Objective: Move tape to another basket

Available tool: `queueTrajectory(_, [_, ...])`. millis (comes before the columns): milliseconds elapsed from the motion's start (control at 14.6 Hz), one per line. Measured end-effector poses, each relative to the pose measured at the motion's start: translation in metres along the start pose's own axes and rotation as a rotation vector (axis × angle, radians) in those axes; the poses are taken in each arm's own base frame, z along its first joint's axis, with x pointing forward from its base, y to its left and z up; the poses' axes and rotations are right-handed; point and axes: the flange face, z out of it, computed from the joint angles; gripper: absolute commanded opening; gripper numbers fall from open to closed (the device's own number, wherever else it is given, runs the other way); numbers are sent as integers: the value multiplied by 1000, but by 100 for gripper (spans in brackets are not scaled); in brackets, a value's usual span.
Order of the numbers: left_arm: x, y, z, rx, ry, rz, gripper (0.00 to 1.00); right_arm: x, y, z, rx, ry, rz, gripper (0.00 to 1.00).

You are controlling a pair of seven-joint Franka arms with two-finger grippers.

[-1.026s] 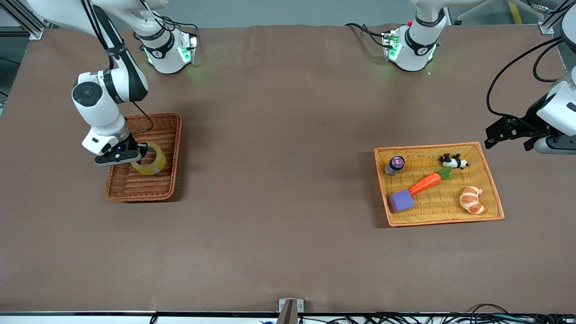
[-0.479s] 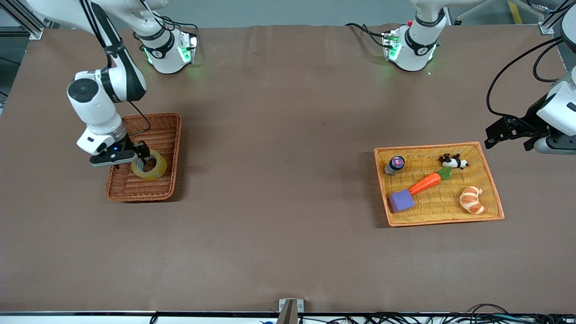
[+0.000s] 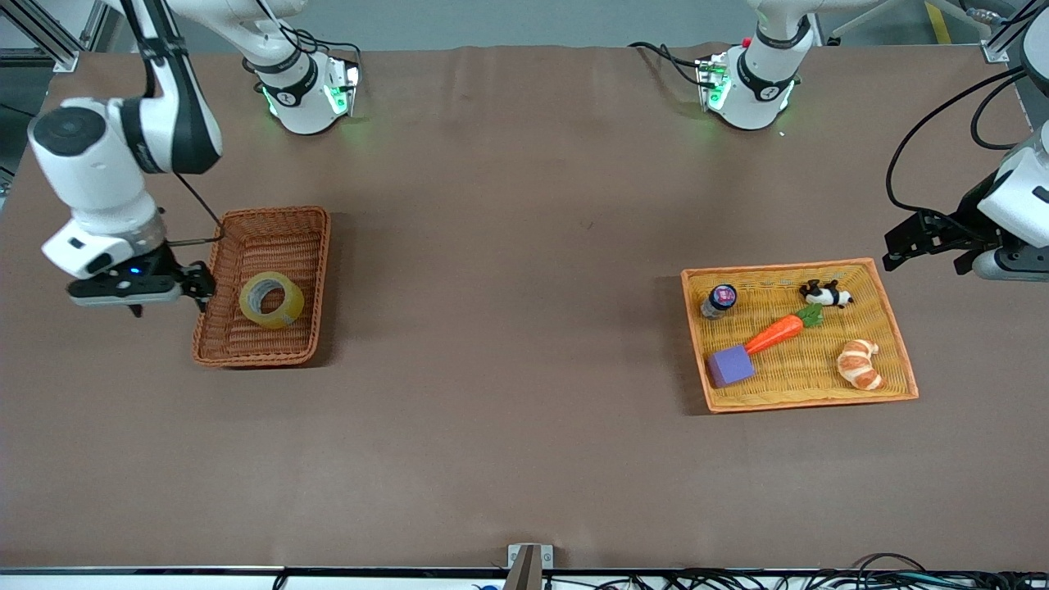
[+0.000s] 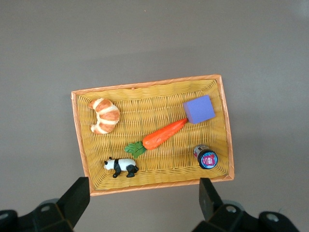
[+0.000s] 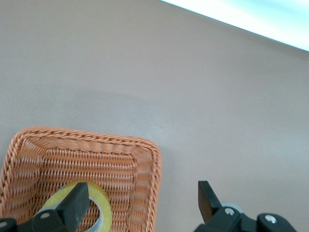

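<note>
The tape (image 3: 271,300), a yellowish roll with a grey core, lies in the dark reddish-brown wicker basket (image 3: 279,215) at the right arm's end of the table. It also shows in the right wrist view (image 5: 100,199), inside the basket (image 5: 140,169). My right gripper (image 3: 168,301) is open and empty, up over the basket's outer rim and the table beside it, as the right wrist view (image 5: 142,205) shows. My left gripper (image 3: 924,260) is open and empty and waits over the table beside the orange-yellow tray (image 3: 901,344).
The shallow orange-yellow tray (image 4: 159,185) at the left arm's end holds a croissant (image 4: 104,115), a carrot (image 4: 161,135), a purple block (image 4: 199,109), a toy panda (image 4: 121,166) and a small jar (image 4: 206,157). Brown table between the basket and the tray.
My right gripper let go of the tape, which now rests in the brown basket. The gripper rose and swung off the basket toward the table's end. The left arm has not moved.
</note>
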Motion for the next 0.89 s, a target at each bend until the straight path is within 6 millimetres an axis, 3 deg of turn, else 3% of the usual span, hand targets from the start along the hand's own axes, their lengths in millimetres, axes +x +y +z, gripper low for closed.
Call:
queueTrajectory(137, [0, -1, -1, 0, 1, -2, 100, 7, 11, -38, 56, -49, 110, 100])
queueTrajectory(479, [1, -2, -4, 1, 8, -4, 100, 29, 31, -173, 198, -199, 230, 100])
queueTrajectory(616, [1, -2, -7, 1, 13, -4, 100, 33, 48, -217, 226, -219, 257, 100])
queueTrajectory(753, [2, -3, -9, 1, 19, -1, 100, 38, 63, -239, 245, -228, 281, 100])
queueTrajectory(889, [2, -3, -12, 2, 25, -1, 100, 49, 71, -240, 253, -256, 292, 100])
